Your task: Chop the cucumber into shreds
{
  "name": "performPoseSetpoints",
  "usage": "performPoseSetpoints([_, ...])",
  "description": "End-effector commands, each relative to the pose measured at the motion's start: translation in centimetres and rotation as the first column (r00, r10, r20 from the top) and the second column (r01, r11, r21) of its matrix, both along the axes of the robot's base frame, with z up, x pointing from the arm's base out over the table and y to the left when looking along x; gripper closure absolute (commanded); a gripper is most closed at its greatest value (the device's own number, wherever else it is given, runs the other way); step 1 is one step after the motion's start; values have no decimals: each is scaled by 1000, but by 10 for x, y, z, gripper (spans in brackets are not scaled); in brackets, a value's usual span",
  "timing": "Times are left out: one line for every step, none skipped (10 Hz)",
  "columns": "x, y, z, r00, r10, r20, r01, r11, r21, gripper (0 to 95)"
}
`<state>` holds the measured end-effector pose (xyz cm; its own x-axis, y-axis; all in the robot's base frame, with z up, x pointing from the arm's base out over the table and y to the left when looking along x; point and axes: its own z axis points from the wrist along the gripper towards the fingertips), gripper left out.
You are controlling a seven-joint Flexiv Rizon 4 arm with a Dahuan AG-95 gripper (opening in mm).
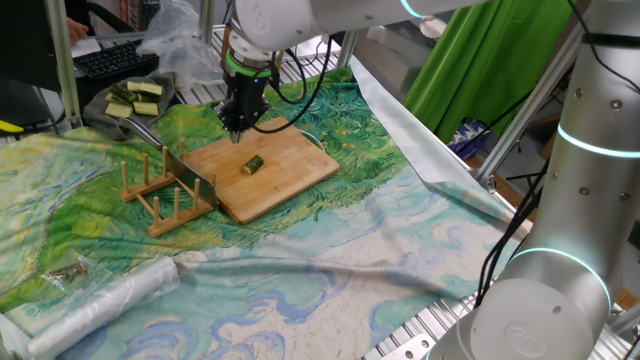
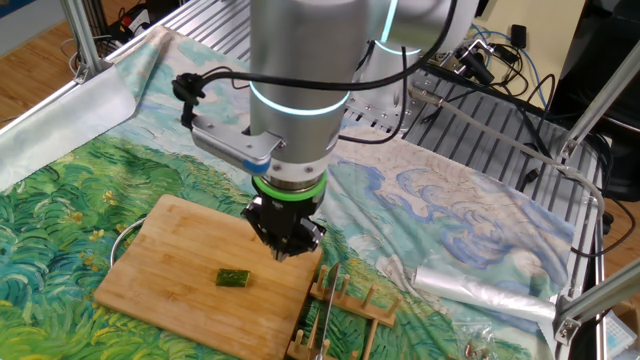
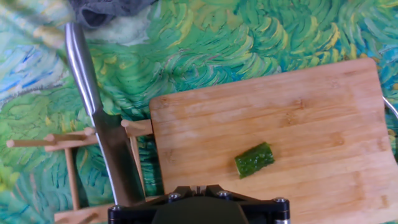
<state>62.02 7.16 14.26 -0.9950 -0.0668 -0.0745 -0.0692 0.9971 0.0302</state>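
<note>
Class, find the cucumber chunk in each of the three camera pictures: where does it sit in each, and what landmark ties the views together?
One fixed view: the cucumber lies near the middle of the cutting board, just below centre-left of the picture.
The other fixed view: the cucumber lies low and left of centre, near the board's middle.
Hand view: the cucumber lies right of centre, low in the picture.
Shared landmark: the wooden rack beside the board, holding the knife.

A robotics lab, not a kitchen: the painted cloth (image 1: 330, 230) covers a slotted aluminium bench (image 2: 215, 30), with metal framing (image 1: 65, 60), a keyboard (image 1: 115, 58), loose cables (image 2: 480, 60) and a green curtain (image 1: 480, 50) around it
</note>
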Motion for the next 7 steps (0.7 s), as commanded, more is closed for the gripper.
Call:
performPoseSetpoints([3, 1, 0, 1000, -4, -11, 4, 1000, 0, 950])
performPoseSetpoints([3, 1, 0, 1000, 1, -25, -2, 1000, -4, 950])
performPoseSetpoints([3, 1, 0, 1000, 5, -24, -5, 1000, -2, 950])
performPoseSetpoints([3, 1, 0, 1000, 7, -23, -6, 1000, 9, 570])
performPoseSetpoints([3, 1, 0, 999, 29, -18, -29, 999, 20, 380])
performPoseSetpoints([3, 1, 0, 999, 36, -13, -35, 999, 31, 570])
performPoseSetpoints([3, 1, 0, 999, 37, -12, -37, 998, 48, 570])
